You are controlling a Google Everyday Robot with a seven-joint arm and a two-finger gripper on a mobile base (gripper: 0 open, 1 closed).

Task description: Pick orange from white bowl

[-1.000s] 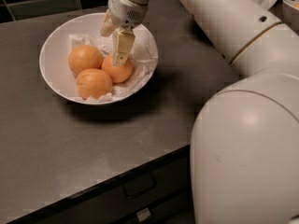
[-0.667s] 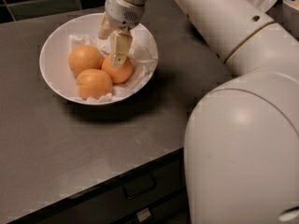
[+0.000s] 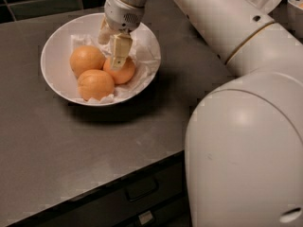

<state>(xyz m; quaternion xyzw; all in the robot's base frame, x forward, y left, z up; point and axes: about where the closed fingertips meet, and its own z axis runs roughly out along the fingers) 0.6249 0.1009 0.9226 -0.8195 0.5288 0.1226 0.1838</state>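
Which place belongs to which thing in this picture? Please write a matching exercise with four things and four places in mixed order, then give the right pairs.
Things:
1. darker orange
2. white bowl
3. gripper
4. drawer handle

Places:
A. standing on the grey counter
B. below the counter's front edge
C. in the bowl, on crumpled paper, right of two paler oranges
D. at the end of the arm, low over the bowl's right side

Pairs: 1-C, 2-A, 3-D, 4-B
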